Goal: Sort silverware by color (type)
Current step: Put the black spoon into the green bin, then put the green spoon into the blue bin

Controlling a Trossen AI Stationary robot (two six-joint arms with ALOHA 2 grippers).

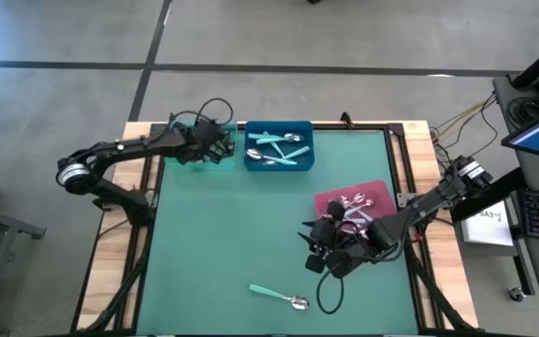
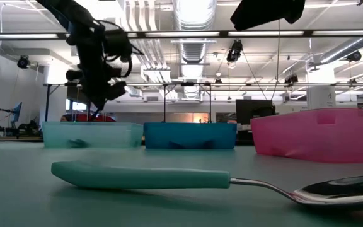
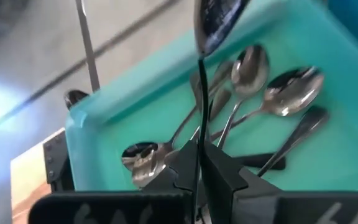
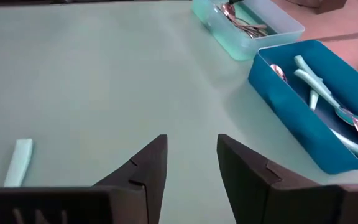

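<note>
We hold a dark metal spoon over the shallow turquoise bin.
Our left gripper pinches it at the table's far edge; our right gripper, spread, hovers just right of the mat's middle.

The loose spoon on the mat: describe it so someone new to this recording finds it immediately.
On the green mat, look along the edge opposite the three bins, below the right pincer. There the turquoise-handled spoon lies flat and alone. It is the only spoon not in a bin or held; the left pincer holds a dark spoon over the turquoise bin.
</note>
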